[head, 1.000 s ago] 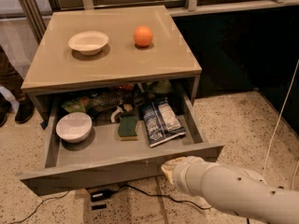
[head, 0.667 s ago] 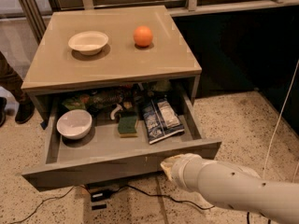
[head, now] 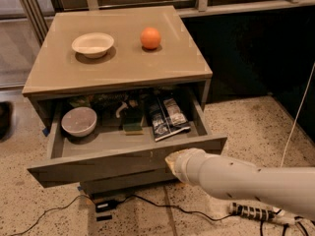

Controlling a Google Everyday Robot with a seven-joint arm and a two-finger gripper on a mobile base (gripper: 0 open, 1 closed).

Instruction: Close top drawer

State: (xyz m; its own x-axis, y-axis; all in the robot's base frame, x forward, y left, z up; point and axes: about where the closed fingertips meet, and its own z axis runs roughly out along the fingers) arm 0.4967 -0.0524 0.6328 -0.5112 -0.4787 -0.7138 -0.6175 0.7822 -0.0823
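The top drawer (head: 123, 159) of the tan-topped cabinet (head: 118, 68) stands pulled out toward me. Its plain grey front runs across the lower middle of the camera view. Inside lie a white bowl (head: 78, 121), a green sponge (head: 132, 123) and dark snack packets (head: 167, 118). My gripper (head: 173, 162) is at the end of the white arm coming in from the lower right. It sits against the drawer front, just right of its middle. The fingers are shut.
On the cabinet top are a cream bowl (head: 93, 44) and an orange (head: 150, 38). Cables (head: 147, 205) and a power strip (head: 256, 213) lie on the speckled floor below. A dark wall and railing stand behind and to the right.
The drawer has slid in a little: less of its inside shows. My gripper has moved in toward the cabinet with the drawer front.
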